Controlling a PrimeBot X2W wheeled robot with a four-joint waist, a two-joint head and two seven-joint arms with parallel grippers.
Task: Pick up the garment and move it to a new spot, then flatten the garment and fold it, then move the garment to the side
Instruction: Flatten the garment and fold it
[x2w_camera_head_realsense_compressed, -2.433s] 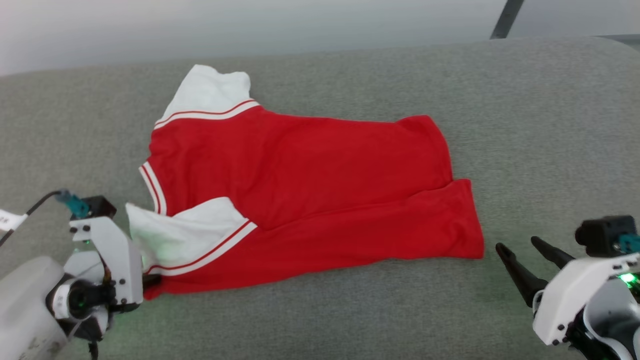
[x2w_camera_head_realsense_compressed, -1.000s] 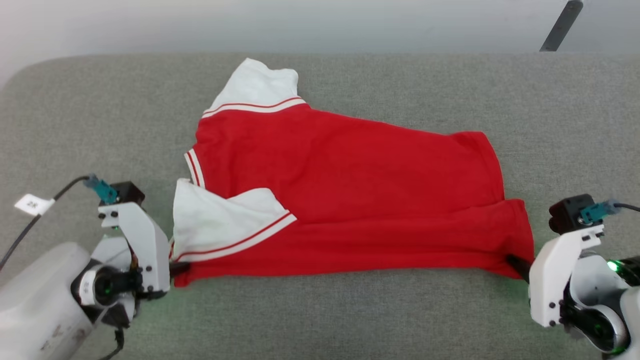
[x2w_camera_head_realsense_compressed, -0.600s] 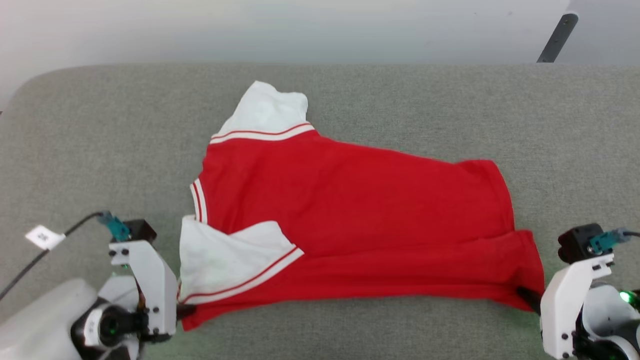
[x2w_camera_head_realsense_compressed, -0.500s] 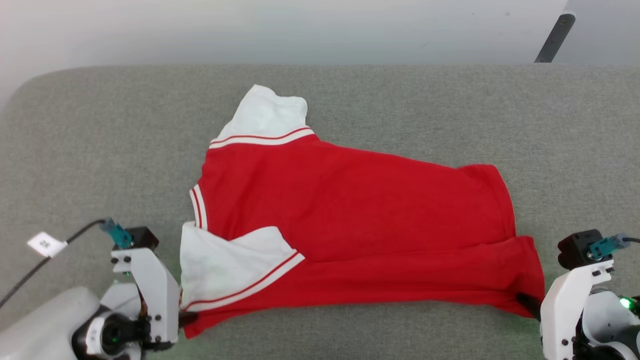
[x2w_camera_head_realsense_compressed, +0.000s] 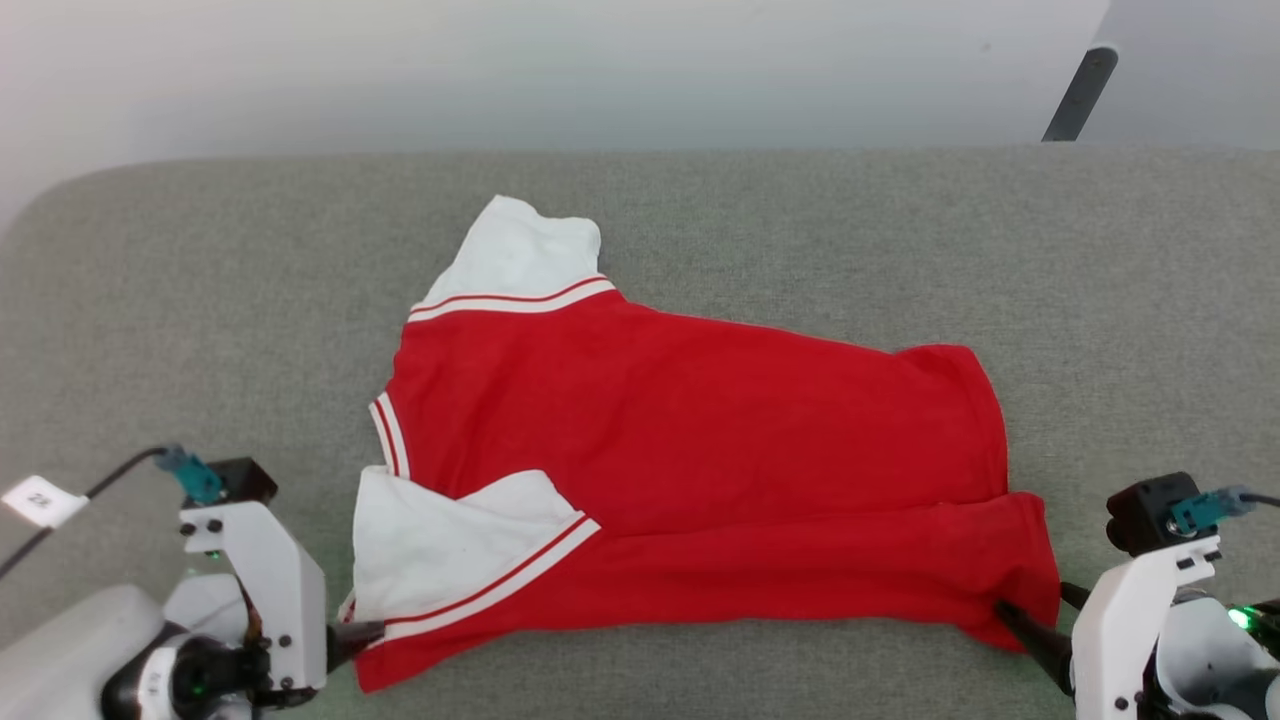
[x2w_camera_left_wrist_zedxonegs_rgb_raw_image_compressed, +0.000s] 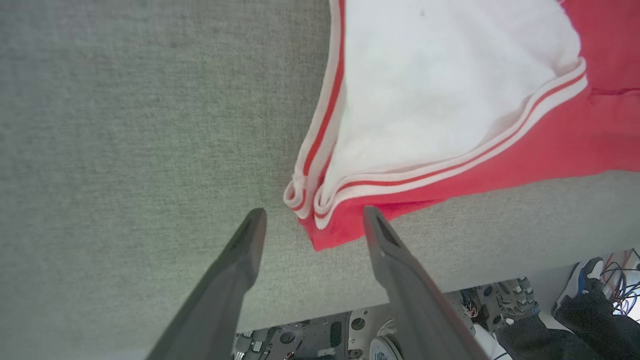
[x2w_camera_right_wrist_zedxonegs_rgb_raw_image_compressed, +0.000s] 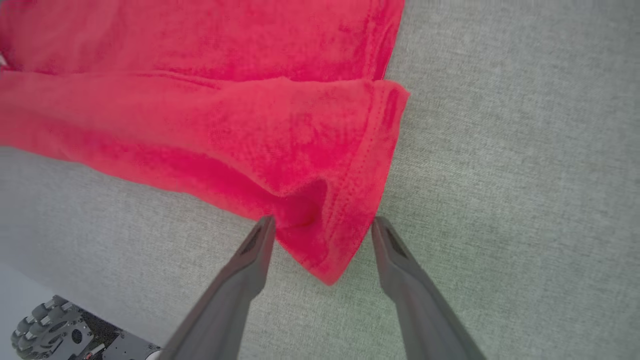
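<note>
The grey fabric-covered table (x2w_camera_head_realsense_compressed: 900, 230) carries the red jersey shirt (x2w_camera_head_realsense_compressed: 700, 450), which lies spread near the table's front edge with its white sleeves toward the left. The left tool (x2w_camera_left_wrist_zedxonegs_rgb_raw_image_compressed: 310, 220) is spread wide around the striped sleeve corner. The right tool (x2w_camera_right_wrist_zedxonegs_rgb_raw_image_compressed: 322, 222) is spread wide around the hem corner, and neither is pinching cloth.

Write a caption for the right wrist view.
Open right gripper straddling a hem corner of the red garment on the grey cushion.
</note>
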